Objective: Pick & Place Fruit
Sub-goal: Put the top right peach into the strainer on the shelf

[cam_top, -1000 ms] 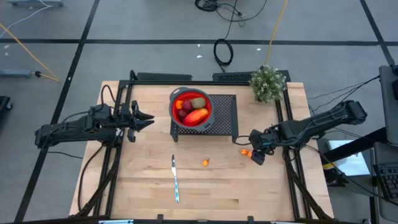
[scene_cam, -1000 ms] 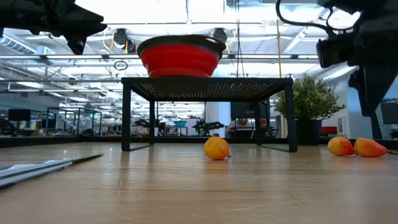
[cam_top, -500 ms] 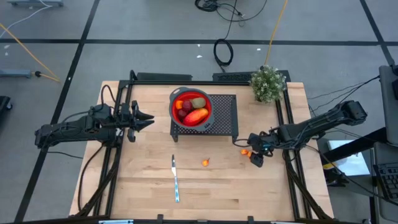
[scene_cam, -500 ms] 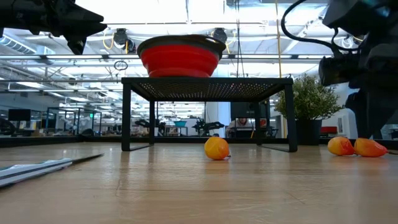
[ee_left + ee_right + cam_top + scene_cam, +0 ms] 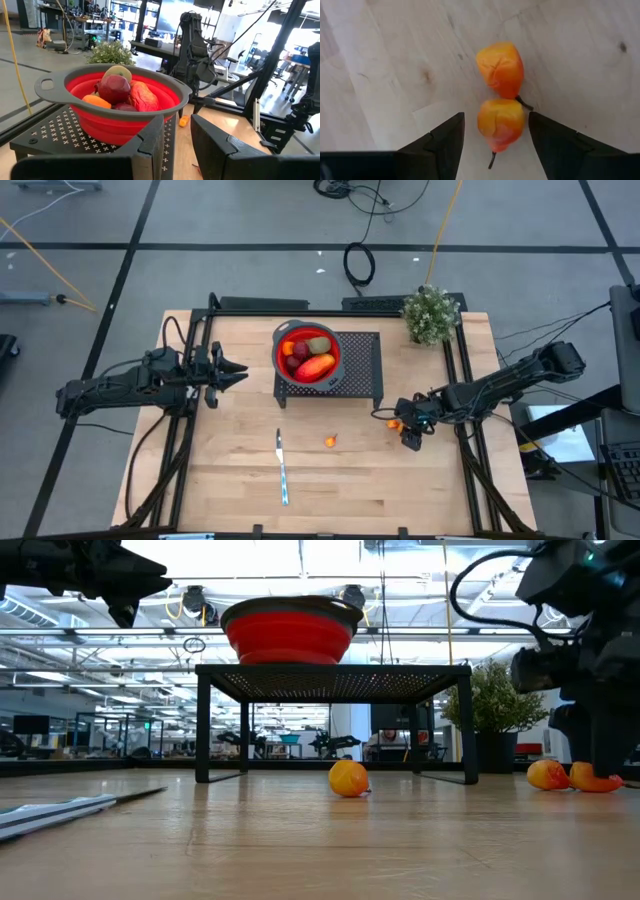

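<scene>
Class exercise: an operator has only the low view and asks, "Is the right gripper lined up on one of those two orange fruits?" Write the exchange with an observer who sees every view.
Observer: Yes. Its wrist view shows the right gripper open, fingers either side of the nearer orange fruit.
Operator: Is the other one clear of it?
Observer: No. The farther orange fruit seems to touch it, just beyond the fingertips.
Operator: The left gripper hangs aside. What is in the red bowl?
Observer: From above: a red-orange oval, a kiwi-like piece and dark red pieces.
</scene>
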### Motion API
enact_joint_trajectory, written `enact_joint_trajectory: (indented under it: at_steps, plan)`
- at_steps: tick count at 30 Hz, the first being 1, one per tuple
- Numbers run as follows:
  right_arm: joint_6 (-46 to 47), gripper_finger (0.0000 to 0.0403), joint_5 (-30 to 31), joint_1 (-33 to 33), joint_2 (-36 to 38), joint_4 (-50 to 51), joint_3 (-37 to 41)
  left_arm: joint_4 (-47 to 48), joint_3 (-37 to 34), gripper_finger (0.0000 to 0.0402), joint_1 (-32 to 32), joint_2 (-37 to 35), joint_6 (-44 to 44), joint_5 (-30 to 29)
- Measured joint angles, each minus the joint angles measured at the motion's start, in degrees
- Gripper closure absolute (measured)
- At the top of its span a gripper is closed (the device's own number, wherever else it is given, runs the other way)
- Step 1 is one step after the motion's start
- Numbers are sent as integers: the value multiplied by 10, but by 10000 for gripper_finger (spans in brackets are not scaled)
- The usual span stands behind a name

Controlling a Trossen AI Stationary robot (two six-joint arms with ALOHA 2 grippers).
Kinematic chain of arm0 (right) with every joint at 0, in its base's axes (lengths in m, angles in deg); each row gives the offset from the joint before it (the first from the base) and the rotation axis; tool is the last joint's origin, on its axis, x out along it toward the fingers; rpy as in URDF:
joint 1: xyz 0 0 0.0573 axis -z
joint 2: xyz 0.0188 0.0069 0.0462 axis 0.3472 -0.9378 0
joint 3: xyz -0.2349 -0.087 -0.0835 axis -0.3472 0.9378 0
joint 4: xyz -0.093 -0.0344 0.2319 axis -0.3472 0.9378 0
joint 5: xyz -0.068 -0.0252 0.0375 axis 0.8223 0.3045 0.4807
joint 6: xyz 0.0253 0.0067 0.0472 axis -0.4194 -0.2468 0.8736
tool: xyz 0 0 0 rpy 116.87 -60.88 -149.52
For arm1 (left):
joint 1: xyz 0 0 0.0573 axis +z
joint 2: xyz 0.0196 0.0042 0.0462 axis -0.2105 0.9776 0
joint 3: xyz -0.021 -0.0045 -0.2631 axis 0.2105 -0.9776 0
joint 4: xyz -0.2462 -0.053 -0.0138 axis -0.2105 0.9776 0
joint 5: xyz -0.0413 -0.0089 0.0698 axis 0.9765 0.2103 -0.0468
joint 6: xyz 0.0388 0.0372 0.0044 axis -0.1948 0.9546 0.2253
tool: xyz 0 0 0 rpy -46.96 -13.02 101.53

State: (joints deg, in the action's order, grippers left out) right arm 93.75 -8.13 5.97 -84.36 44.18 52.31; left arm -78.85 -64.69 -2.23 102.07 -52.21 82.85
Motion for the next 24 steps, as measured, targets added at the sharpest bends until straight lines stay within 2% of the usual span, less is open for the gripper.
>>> enact_joint_trajectory:
  at_steps: [8,19,24]
  plan:
    - [-14,211,2,0,-23,-8,-2,0,0,307,0,0,-3,0]
    - [-13,283,-4,0,-23,5,-2,0,0,307,0,0,-6,0]
    - [1,298,-12,0,-20,5,-1,0,0,307,0,0,-6,0]
